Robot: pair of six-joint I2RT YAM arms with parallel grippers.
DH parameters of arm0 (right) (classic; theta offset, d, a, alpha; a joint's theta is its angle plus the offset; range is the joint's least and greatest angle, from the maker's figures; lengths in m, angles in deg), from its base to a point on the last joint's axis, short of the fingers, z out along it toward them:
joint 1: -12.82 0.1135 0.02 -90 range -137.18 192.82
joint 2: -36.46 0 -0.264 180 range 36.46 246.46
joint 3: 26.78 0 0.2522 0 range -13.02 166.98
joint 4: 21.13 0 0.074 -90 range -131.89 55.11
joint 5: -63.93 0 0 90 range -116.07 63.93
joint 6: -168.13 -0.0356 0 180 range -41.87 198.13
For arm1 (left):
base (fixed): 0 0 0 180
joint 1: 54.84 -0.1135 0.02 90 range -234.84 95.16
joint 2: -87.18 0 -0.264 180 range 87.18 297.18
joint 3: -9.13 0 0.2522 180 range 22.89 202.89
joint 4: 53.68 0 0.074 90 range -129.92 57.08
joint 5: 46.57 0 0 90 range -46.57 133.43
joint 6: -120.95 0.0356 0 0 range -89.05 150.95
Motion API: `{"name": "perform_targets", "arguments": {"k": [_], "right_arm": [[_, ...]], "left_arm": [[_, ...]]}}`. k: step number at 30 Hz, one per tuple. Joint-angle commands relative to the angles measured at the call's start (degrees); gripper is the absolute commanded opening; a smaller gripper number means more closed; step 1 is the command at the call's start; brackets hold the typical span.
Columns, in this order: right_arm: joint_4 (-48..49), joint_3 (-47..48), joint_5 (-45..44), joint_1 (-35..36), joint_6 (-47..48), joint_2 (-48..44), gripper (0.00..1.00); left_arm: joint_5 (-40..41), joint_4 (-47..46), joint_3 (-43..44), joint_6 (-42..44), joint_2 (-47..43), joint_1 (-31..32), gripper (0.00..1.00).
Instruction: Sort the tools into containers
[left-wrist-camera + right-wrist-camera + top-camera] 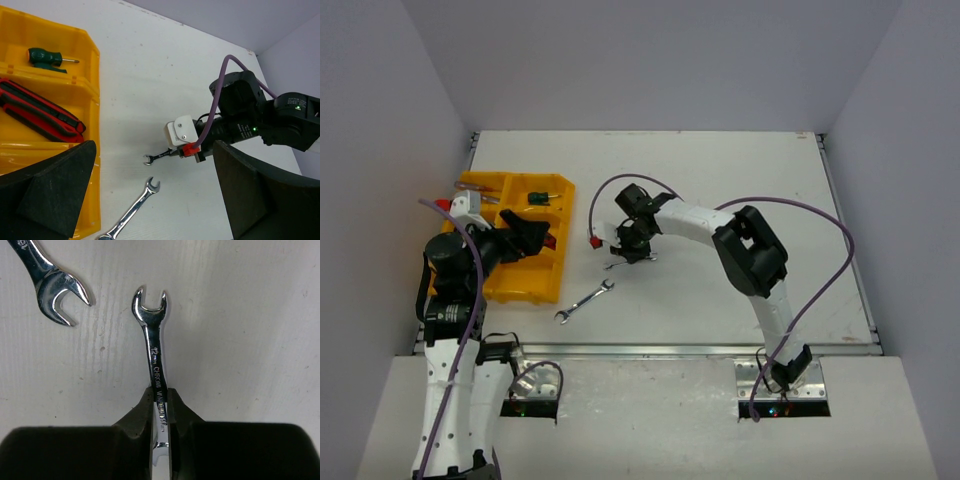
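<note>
My right gripper [160, 402] is shut on the shank of a small silver open-end wrench [152, 345], which lies flat at or just above the white table; in the top view the gripper [635, 250] holds this wrench [620, 264] right of the tray. A larger silver wrench [585, 302] lies loose on the table nearby, and also shows in the left wrist view [132, 210] and the right wrist view [52, 282]. The yellow tray [535, 285] holds a green screwdriver [47, 57] and a red and black utility knife. My left gripper [155, 200] is open and empty over the tray's right edge.
More tools lie in the tray's back left compartment [470, 187], partly hidden by my left arm. The right arm's purple cable [620, 185] loops above the table. The table's metal front rail [650, 350] runs along the near edge.
</note>
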Motion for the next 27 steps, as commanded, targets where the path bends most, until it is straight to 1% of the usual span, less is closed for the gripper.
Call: {"name": "perform_targets", "arguments": {"k": [1, 2, 6, 11, 15, 22, 27], "right_arm": [[3.39, -6.22, -5.45, 0.31, 0.18, 1.28, 0.02], [5.13, -7.81, -5.95, 0.31, -0.52, 0.31, 0.00], [7.77, -10.84, -7.39, 0.23, -4.53, -2.64, 0.00], [11.11, -12.98, -6.41, 0.31, -10.48, -8.41, 0.00], [10.39, -12.56, -5.38, 0.30, -12.67, -10.81, 0.00], [7.90, -11.61, -6.33, 0.23, -15.74, -12.81, 0.00], [7.69, -11.43, -6.24, 0.22, -16.01, -12.94, 0.00]], "left_arm": [[-0.99, -3.40, -0.37, 0.95, -0.52, 0.71, 1.00], [-1.07, -3.40, -0.37, 0.95, -0.47, 0.66, 1.00], [-1.21, -3.23, -0.38, 1.03, -0.83, 0.92, 1.00], [-0.70, -3.48, -0.55, 0.95, -1.34, 1.02, 1.00], [-0.76, -3.48, -0.65, 0.77, -1.56, 1.02, 1.00], [-0.54, -3.66, -0.90, 0.68, -1.78, 1.08, 1.00], [-0.67, -3.75, -0.93, 0.60, -1.75, 1.06, 1.00]]}}
